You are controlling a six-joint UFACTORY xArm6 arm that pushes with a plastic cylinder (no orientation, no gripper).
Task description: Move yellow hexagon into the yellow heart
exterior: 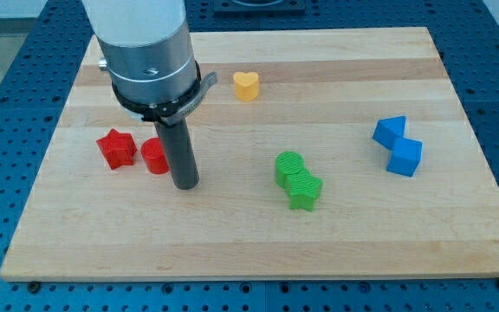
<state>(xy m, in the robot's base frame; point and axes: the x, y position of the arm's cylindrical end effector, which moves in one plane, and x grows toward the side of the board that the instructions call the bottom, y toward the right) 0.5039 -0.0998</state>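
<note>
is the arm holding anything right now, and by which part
Nothing is held: the arm has no gripper. My tip stands on the board just to the view's right of the red cylinder; contact between them cannot be told.

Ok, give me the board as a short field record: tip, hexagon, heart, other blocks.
tip: my tip sits just right of the red cylinder, close to it; contact unclear
yellow hexagon: not visible
yellow heart: near the view's top, apart from the tip
red: red star left of the cylinder
green: green pair at centre
blue: blue pair at right
</note>
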